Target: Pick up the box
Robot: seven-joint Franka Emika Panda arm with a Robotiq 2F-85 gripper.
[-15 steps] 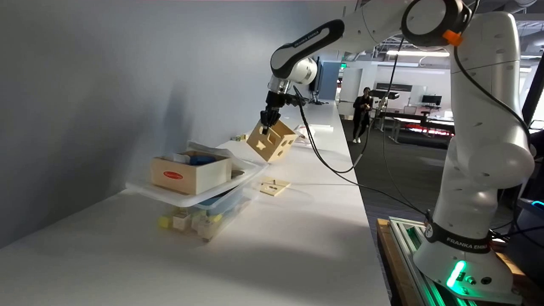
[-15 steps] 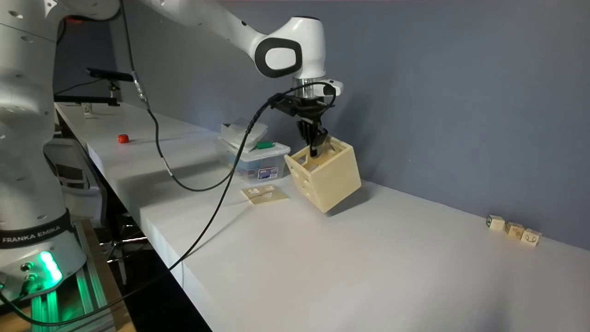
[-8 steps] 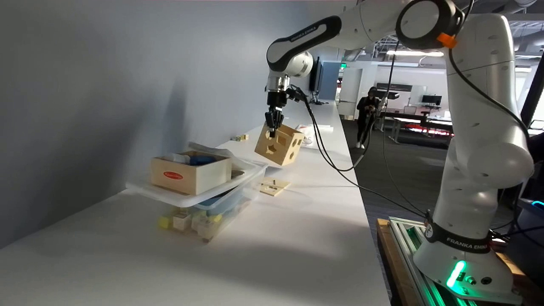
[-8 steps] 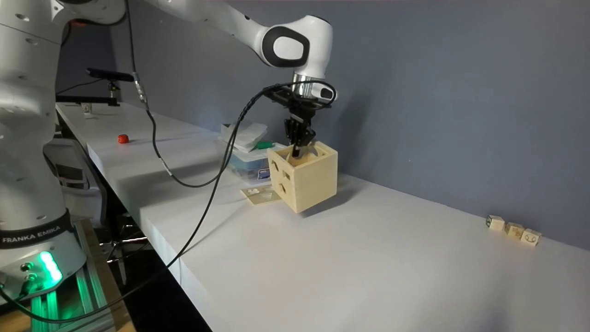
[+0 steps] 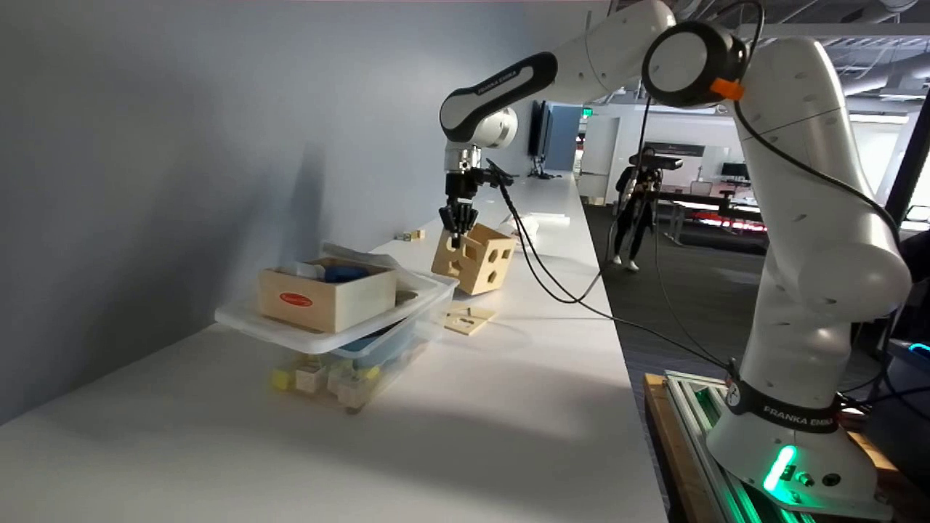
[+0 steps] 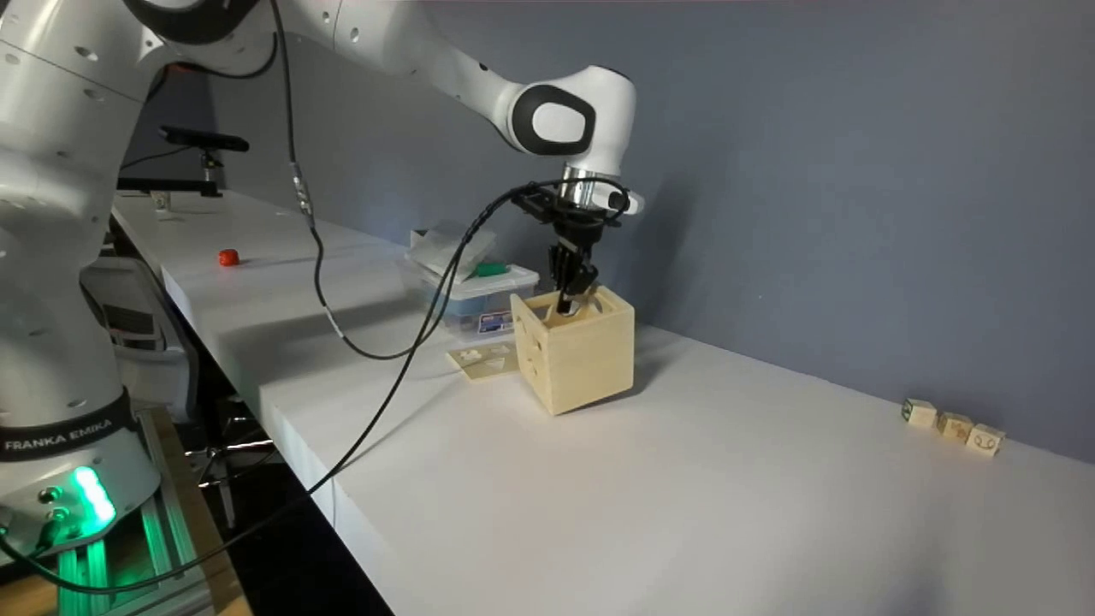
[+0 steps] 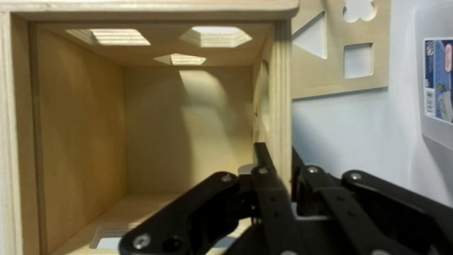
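The light-tan cube-shaped box (image 5: 488, 260) has round and polygonal cut-outs and an open top. It also shows in an exterior view (image 6: 590, 359), slightly tilted and low over the white table. I cannot tell if its lower corner touches the table. My gripper (image 5: 455, 236), also seen in an exterior view (image 6: 566, 299), points down at the box's top edge. In the wrist view my gripper (image 7: 277, 152) is shut on one side wall of the box (image 7: 283, 106), one finger inside and one outside. The outside finger shows to the right of the wall.
A flat tan piece with cut-outs (image 6: 483, 361) lies on the table beside the box. A clear plastic bin (image 5: 385, 349) carries a wider tan box with a red label (image 5: 330, 294). Small blocks (image 6: 954, 425) lie near the wall. Black cables (image 6: 411, 359) hang beside the arm.
My gripper and the held box moved toward the flat piece, then came down closer to the table. The box is less tilted than one second ago.
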